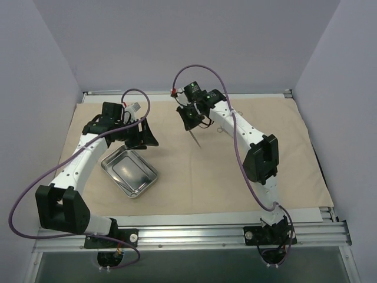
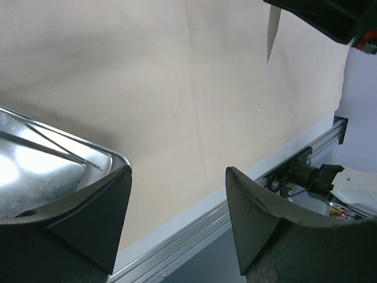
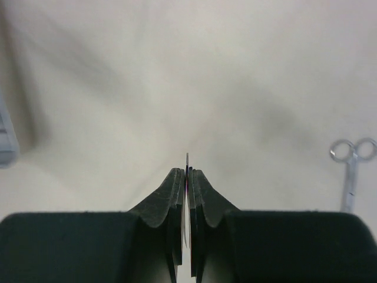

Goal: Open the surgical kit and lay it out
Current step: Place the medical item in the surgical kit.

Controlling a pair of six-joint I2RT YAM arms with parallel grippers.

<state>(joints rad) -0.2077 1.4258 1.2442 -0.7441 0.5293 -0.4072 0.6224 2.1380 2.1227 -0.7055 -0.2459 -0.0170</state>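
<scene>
The beige cloth wrap point(image 1: 235, 171) lies spread flat over the table. The steel tray point(image 1: 131, 173) sits on its left part, and the tray is empty. My left gripper point(image 1: 143, 137) is open and empty, just above the tray's far right corner point(image 2: 177, 177). My right gripper point(image 1: 189, 118) is shut on thin metal tweezers point(image 1: 196, 139) that hang point-down above the cloth. In the right wrist view, their edge shows between the closed fingers point(image 3: 187, 174). The tweezers' tip point(image 2: 272, 35) also shows in the left wrist view.
Ring-handled forceps point(image 3: 351, 177) lie on the cloth to the right of my right gripper. An aluminium rail point(image 1: 194, 227) runs along the table's near edge. Grey walls close in the left, back and right sides.
</scene>
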